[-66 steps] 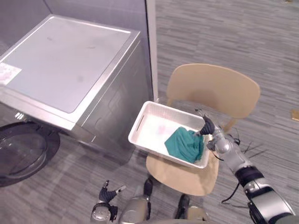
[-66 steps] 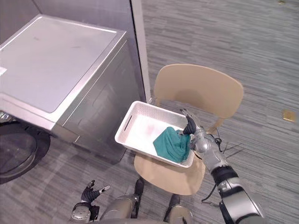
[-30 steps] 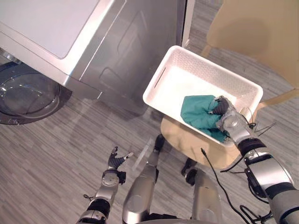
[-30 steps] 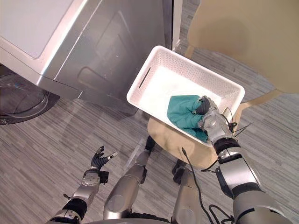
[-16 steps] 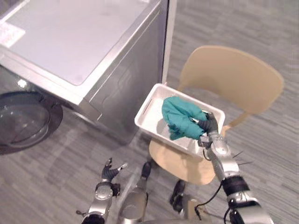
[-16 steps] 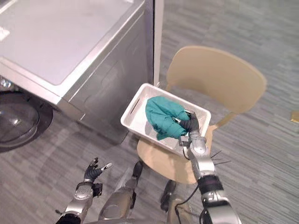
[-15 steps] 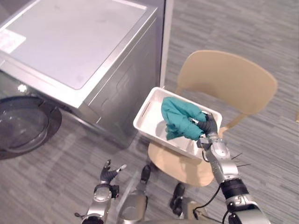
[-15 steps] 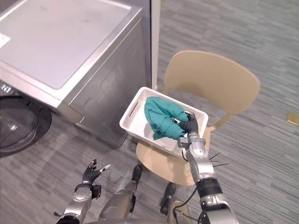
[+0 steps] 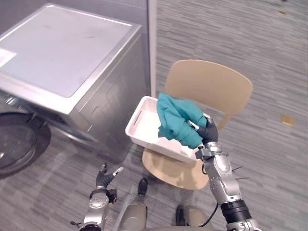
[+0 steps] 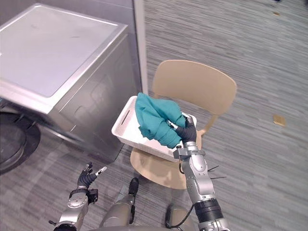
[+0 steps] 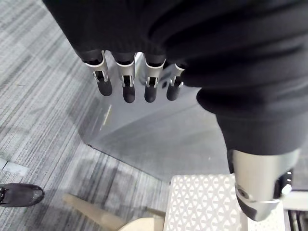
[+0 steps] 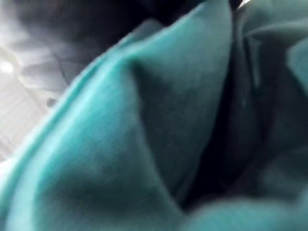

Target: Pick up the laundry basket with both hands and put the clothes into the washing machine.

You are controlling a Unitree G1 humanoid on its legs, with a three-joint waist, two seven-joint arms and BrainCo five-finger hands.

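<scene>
The right hand [image 9: 208, 132] has its fingers curled round 1 bunched teal cloth garment [image 9: 176, 118] and holds it up over the right end of the white perforated plastic laundry basket [image 9: 138, 124]. In the right wrist view the teal folds lie close against that hand. Whether the garment's lowest fold touches the basket's near rim, I cannot tell.

The basket sits on the seat of the light wooden chair [image 9: 208, 86] and overhangs the seat's left edge, its slotted handle end turned toward the silver-grey front-loading washing machine [image 9: 62, 53]. The machine stands just beside the chair, and its round glass door [image 9: 18, 144] is swung open low at its front corner.

The left hand [image 9: 104, 178] hangs low over the grey striped carpet floor [image 9: 250, 43], well apart from the basket. Its fingers [image 11: 126, 83] are straight and relaxed, holding nothing. Neither of the 2 hands grips the basket.
</scene>
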